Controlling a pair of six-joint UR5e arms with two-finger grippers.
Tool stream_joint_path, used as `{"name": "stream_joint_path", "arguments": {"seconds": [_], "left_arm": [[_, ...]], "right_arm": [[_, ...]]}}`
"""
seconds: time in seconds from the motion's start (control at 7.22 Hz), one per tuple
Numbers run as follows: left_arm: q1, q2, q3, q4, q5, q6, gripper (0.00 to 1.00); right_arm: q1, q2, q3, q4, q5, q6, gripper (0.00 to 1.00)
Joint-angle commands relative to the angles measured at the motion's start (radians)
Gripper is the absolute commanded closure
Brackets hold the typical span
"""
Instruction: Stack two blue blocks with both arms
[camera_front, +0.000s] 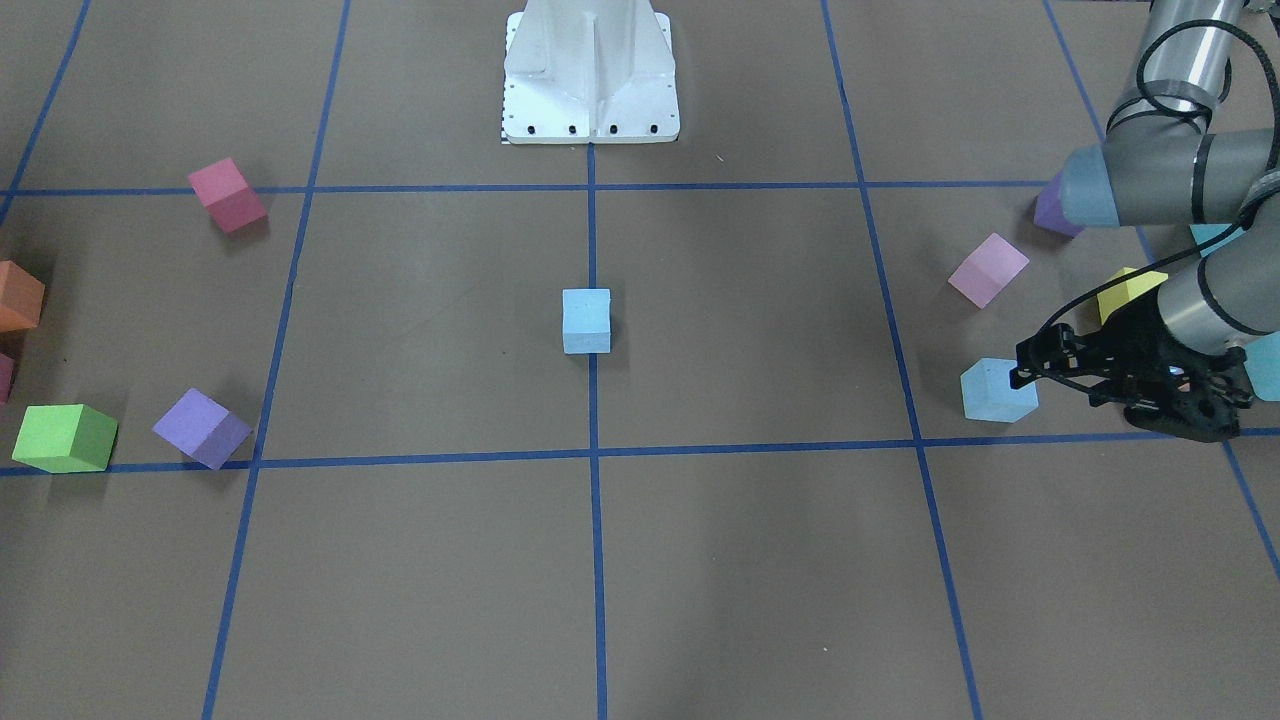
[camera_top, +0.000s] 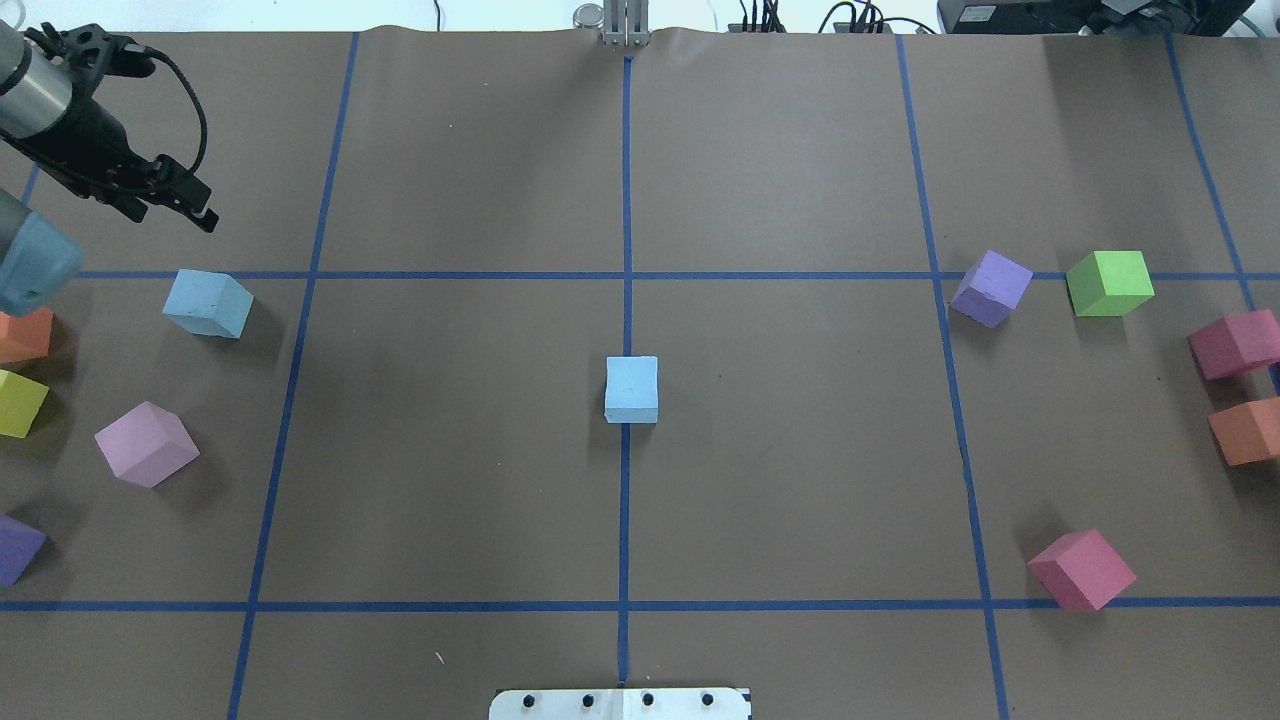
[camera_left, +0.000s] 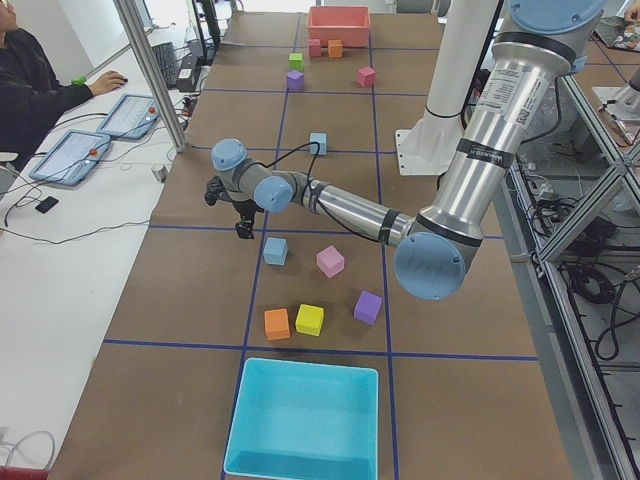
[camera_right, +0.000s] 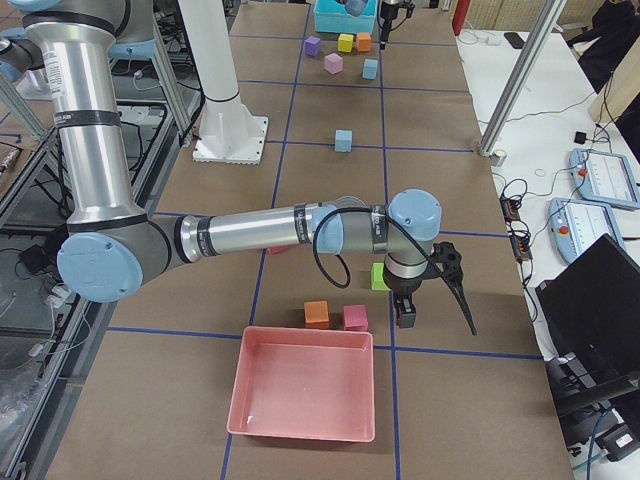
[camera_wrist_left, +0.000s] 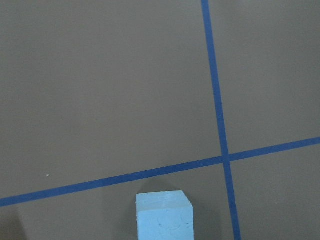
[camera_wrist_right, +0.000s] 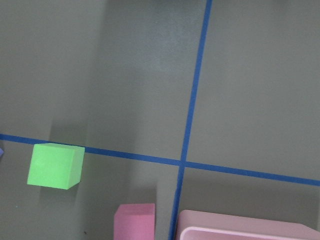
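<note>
**Left claw beside its cube, not yet over it**

The left claw (camera_front: 1115, 392) hangs empty, jaws apparently spread. The near blue block (camera_front: 998, 392) lies on the bench (camera_front: 760, 560) just beside its tip; the far blue block (camera_front: 586, 320) sits well beyond. It should centre over the near cube, turn to match the skewed faces, then descend. The right claw (camera_right: 437, 318) shows only side-on, so its state cannot be told. The left wrist view crops the near cube.

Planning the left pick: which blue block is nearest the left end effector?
The blue block by the pale pink cube, on the robot's left, near the left end effector. The other blue block sits mid-table on the centre tape line.
</note>
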Motion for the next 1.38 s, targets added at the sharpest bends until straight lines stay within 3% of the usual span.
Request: {"name": "stream_joint_path", "arguments": {"seconds": [0.0,1.25], "left_arm": [[0.025,0.011,0.073,-0.094,0.023,0.005,0.02],[0.042,0.069,0.043,-0.099,0.043,-0.099,0.02]], "right_arm": [[0.026,-0.023,-0.018,0.005,0.001,-0.011,0.00],[0.060,-0.063,-0.019,0.005,-0.014,-0.063,0.00]]}}
